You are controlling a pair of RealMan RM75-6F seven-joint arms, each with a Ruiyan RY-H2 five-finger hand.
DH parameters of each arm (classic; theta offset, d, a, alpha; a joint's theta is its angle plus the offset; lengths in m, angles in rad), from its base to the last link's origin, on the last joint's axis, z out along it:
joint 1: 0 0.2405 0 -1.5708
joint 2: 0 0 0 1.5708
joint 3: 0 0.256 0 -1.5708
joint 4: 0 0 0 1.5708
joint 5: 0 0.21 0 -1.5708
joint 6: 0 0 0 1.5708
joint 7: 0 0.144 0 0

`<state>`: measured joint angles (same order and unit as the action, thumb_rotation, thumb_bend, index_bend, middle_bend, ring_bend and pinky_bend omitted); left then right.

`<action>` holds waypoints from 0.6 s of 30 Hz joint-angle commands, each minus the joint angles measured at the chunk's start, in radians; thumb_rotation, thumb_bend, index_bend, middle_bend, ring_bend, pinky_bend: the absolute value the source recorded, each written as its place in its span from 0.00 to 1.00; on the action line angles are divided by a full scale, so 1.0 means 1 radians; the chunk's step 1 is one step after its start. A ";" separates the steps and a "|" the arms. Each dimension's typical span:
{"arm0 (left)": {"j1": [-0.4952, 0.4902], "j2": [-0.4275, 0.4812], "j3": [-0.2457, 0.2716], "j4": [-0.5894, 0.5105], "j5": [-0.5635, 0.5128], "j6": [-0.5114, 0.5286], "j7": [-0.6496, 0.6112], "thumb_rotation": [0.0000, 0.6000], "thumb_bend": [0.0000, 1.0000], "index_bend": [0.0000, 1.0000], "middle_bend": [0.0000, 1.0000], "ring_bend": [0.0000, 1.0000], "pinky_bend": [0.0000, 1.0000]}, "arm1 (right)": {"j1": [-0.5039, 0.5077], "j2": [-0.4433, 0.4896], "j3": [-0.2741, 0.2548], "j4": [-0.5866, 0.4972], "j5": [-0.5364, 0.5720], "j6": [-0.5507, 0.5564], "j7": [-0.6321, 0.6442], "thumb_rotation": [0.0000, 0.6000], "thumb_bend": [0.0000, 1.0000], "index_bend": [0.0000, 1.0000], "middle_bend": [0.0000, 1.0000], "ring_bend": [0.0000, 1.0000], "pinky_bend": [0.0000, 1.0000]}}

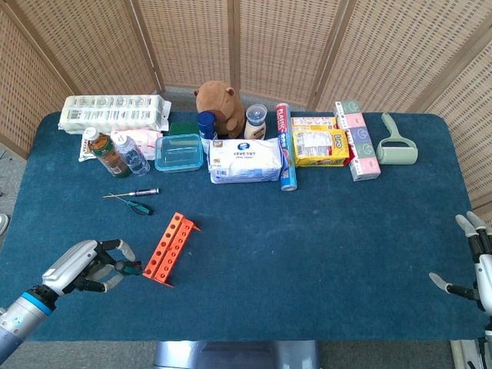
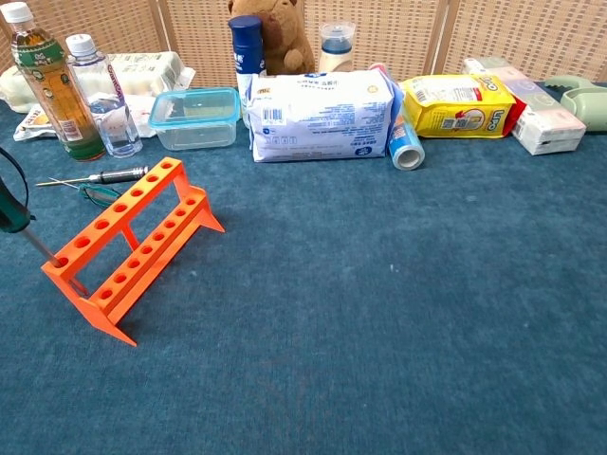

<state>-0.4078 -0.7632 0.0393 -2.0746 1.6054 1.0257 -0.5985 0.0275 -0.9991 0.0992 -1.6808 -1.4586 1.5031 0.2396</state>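
My left hand (image 1: pixel 83 267) pinches a small green-handled screwdriver (image 1: pixel 131 268) at the near left of the blue table. The screwdriver's thin metal shaft (image 2: pixel 38 248) slants down into the end hole of an orange rack (image 1: pixel 171 247) with two rows of holes. In the chest view only the dark green handle (image 2: pixel 13 214) shows at the left edge, beside the orange rack (image 2: pixel 128 248); the hand itself is out of frame there. My right hand (image 1: pixel 475 261) rests at the table's far right edge, fingers spread, holding nothing and touching nothing.
Two more screwdrivers (image 1: pixel 132 198) lie behind the rack. Along the back stand bottles (image 1: pixel 115 154), a clear lidded box (image 1: pixel 179 152), a wipes pack (image 1: pixel 246 160), a plush toy (image 1: pixel 219 104), a yellow packet (image 1: pixel 319 146), boxes (image 1: pixel 357 140) and a lint roller (image 1: pixel 396 142).
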 commanded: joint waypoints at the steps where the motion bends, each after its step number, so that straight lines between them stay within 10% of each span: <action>1: -0.001 -0.012 0.001 0.011 0.001 -0.001 0.002 1.00 0.47 0.53 0.95 0.91 0.92 | 0.000 0.000 0.000 0.000 0.000 0.000 -0.002 1.00 0.08 0.03 0.01 0.00 0.00; 18: -0.010 -0.050 0.011 0.042 -0.012 -0.020 0.032 1.00 0.47 0.53 0.95 0.91 0.92 | 0.000 0.000 0.000 0.000 0.000 -0.001 0.000 1.00 0.08 0.03 0.01 0.00 0.00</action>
<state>-0.4166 -0.8109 0.0497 -2.0341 1.5960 1.0087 -0.5699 0.0277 -0.9990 0.0988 -1.6812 -1.4582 1.5022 0.2391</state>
